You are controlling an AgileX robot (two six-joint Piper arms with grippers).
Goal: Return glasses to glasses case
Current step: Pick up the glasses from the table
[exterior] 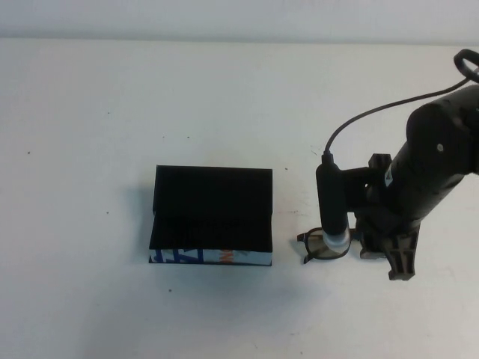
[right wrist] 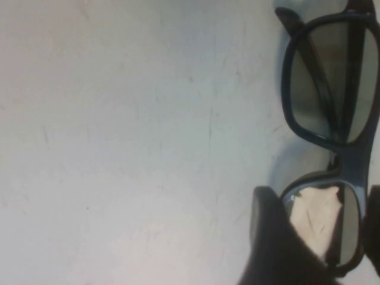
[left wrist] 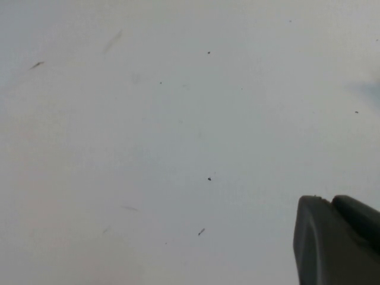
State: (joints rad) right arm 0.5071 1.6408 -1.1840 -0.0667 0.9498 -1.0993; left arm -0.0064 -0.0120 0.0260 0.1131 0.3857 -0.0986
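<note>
The dark plastic-framed glasses (right wrist: 335,119) lie beside my open black rectangular case (exterior: 212,217), my right gripper (right wrist: 317,237) half open above the glasses (left gripper (left wrist: 335,240): can't tell).

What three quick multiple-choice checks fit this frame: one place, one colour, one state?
1. Where do the glasses lie relative to the glasses case?
A. on the robot's right of it, on the table
B. inside it
C. on its lid

2. What colour is the case's lid?
A. white
B. black
C. orange

3. How does the right gripper stand to the glasses?
A. parked far from them
B. carrying them above the case
C. hovering above them, fingers apart

Answers:
1 A: the high view shows the frame on the table beside the case, apart from it.
2 B: the lid is flat black; only the front edge is printed blue, white and orange.
3 C: the right wrist view shows dark fingers apart above the glasses.

The left gripper is over bare table, away from both.
</note>
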